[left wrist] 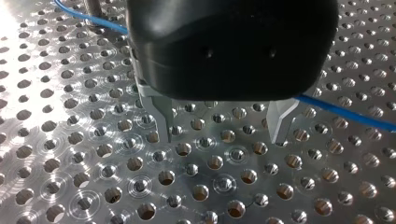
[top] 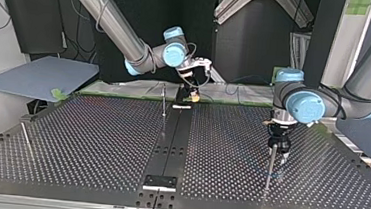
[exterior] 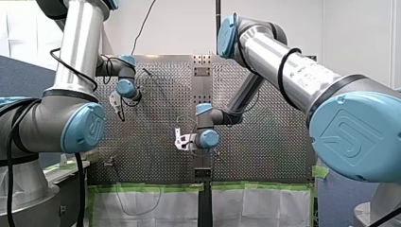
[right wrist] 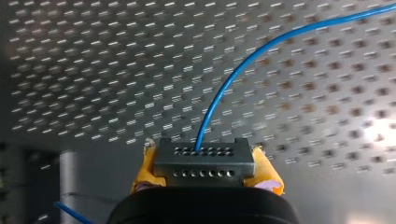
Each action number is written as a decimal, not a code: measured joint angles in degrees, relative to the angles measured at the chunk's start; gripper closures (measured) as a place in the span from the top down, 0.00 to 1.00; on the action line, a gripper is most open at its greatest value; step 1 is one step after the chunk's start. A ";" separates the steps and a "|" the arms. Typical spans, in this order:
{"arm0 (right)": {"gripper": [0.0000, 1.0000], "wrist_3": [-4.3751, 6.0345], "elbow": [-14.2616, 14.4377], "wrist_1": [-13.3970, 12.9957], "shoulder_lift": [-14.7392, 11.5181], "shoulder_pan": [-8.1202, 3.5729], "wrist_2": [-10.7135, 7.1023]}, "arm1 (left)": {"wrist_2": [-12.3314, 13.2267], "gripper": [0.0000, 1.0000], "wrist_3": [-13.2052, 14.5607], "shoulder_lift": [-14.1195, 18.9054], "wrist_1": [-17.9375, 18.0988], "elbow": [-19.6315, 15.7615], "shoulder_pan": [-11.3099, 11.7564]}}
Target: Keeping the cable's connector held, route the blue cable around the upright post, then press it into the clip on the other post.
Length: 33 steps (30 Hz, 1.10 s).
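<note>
1. Right jaws are pinched on the grey connector point(right wrist: 204, 161), with their yellow pads point(right wrist: 142, 175) pressed against its two ends.
2. The blue cable point(right wrist: 243, 70) leaves a hole in the connector's upper row, rises, and arcs away over the perforated worktop point(right wrist: 93, 70). A second short stretch of blue shows low beside the jaws.
3. Left jaws are spread and empty. Their metal fingers point(left wrist: 161, 114) point down, with the tips just above the worktop.
4. In the left wrist view the cable runs behind those jaws. It goes from the upright post point(left wrist: 92, 11) on one side out past the far finger on the other. It lies close against the post, but I cannot tell whether it touches.
5. In the top view my left arm point(top: 366, 73) comes in at the right. The left jaws hang just beside the top of the upright post, in the view's right half.
6. My right arm point(top: 114, 23) comes in from that view's left and reaches to the worktop's far edge near the middle.
7. A thin post point(top: 164, 103) stands near the right jaws, towards the worktop's middle. A third post point(top: 25, 139) stands well apart at the view's left.
8. I cannot tell which post carries the clip.
</note>
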 joint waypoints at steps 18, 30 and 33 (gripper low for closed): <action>0.00 -0.20 0.71 -2.22 8.53 1.11 7.14 | -0.01 0.99 -0.62 0.00 0.15 0.00 0.13; 0.00 1.89 4.88 -7.31 14.05 0.53 9.05 | 0.05 0.99 -0.62 0.00 0.15 0.00 0.01; 0.00 1.99 5.13 -8.71 15.46 0.45 9.25 | 0.01 0.99 -0.62 0.00 0.11 0.00 -0.01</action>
